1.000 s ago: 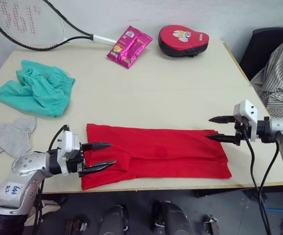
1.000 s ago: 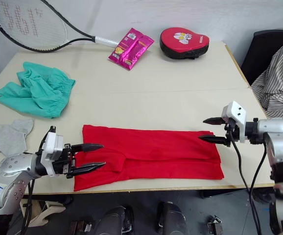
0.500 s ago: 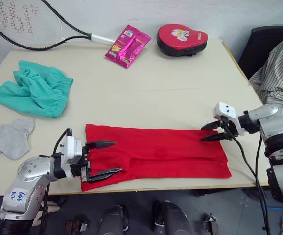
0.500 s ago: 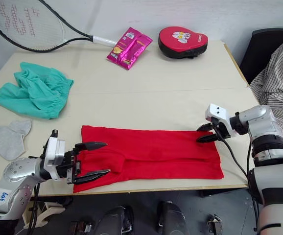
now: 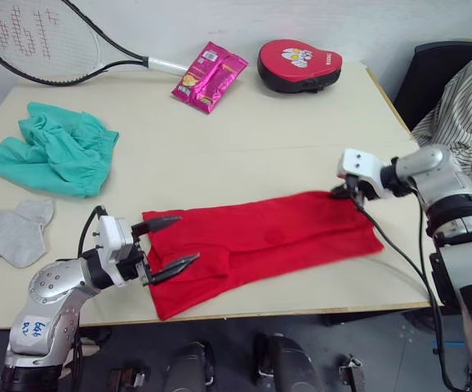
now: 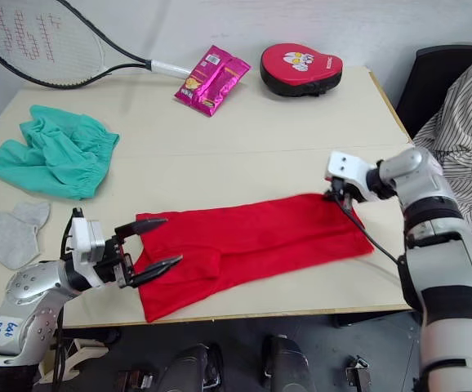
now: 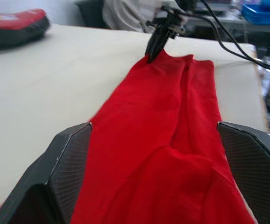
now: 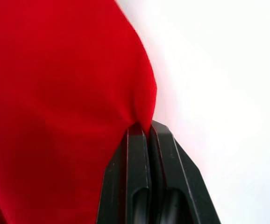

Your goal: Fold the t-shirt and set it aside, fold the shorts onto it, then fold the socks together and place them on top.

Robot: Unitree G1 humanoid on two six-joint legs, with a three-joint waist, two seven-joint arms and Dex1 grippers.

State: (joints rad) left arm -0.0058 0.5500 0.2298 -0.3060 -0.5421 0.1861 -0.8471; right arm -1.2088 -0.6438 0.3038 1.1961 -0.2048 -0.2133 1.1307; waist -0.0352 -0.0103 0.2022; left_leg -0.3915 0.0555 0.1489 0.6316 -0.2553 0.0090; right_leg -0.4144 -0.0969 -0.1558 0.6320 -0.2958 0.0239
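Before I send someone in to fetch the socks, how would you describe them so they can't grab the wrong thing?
Start at the beige table and go to its left edge, the robot's left. Just nearer the robot than the crumpled teal-green shorts lie the socks, flat beside the left gripper. They are the only light grey garment, far smaller than the shorts or the red t-shirt.

Beige table (image 5: 244, 139) carries: t-shirt (image 5: 260, 245) spanning between both jaws; shorts (image 5: 52, 151), socks (image 5: 11, 233) beyond left jaws; racket (image 5: 48, 41), snack packet (image 5: 210, 75), red pad (image 5: 297, 65) far side.

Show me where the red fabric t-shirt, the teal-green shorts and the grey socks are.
Red fabric t-shirt (image 5: 277, 237), left eye view, middle of cloth.
Teal-green thin shorts (image 5: 56, 151), left eye view, bunched centre.
Light grey ankle socks (image 5: 11, 237), left eye view, middle.
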